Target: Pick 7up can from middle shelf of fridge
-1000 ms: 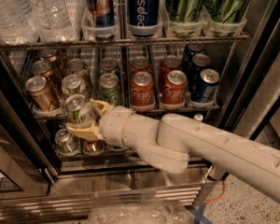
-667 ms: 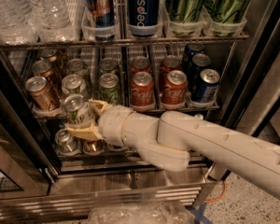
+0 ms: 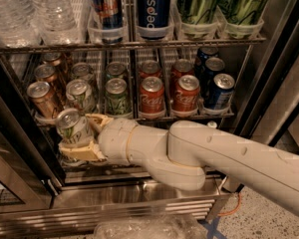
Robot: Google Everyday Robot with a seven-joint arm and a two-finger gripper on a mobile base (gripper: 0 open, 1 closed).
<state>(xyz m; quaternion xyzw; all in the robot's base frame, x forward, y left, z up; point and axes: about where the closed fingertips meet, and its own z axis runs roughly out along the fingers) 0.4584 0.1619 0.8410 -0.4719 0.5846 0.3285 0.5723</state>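
Observation:
My gripper is shut on a 7up can, pale silver with green streaks, one finger behind it and one in front. The can is tilted and held just in front of and below the left end of the middle shelf, apart from the rack. A second 7up can stands in its lane behind, and another further back. My pale arm reaches in from the lower right. The fridge's shiny steel base panel lies below.
On the middle shelf stand brown cans, dark green cans, red Coke cans and blue cans. Water bottles and tall cans fill the rack above. The dark door frame is close on the left. A clear plastic bag lies on the floor.
The gripper and the 7up can have moved down and slightly left, away from the front of the middle shelf. The other cans have not moved.

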